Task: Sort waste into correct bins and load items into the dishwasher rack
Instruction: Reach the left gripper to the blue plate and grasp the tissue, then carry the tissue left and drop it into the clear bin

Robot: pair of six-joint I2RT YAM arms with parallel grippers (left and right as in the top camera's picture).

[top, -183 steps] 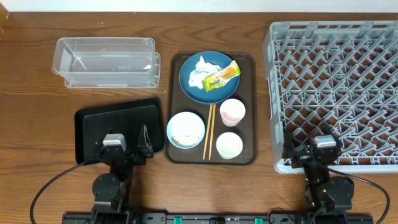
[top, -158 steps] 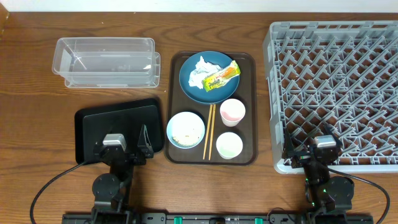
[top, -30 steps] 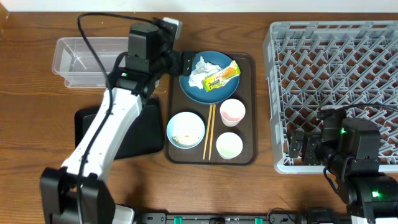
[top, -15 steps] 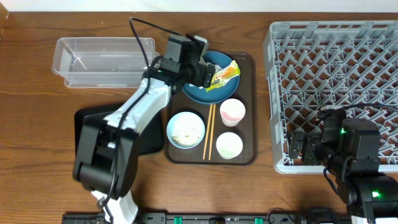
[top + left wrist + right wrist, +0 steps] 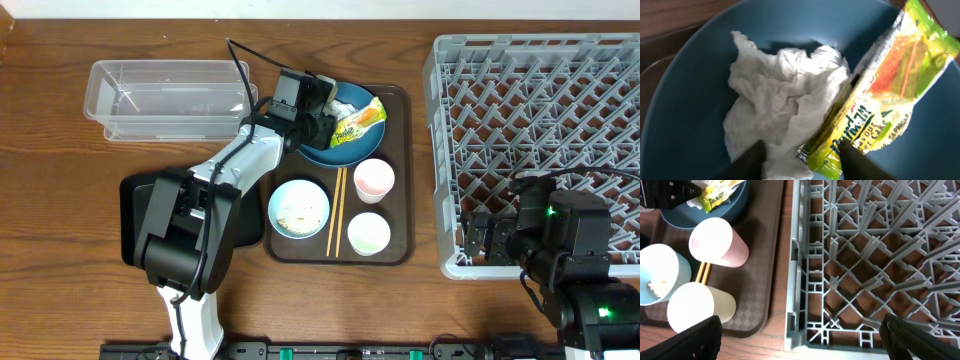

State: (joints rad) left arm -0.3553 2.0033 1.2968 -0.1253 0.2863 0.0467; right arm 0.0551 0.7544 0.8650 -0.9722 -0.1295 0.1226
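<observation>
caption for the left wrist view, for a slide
Left gripper open above the tissue lying beside the wrapper on the plate.

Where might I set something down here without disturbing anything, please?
Bare wood lies left of the black tray and left of the clear tub. The brown tray is crowded, the left gripper over its blue plate.

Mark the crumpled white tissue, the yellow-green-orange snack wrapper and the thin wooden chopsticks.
crumpled white tissue (image 5: 785, 95), left wrist view, middle of the wad.
yellow-green-orange snack wrapper (image 5: 877, 100), left wrist view, printed centre.
thin wooden chopsticks (image 5: 336, 212), overhead view, mid-length of the pair.
</observation>
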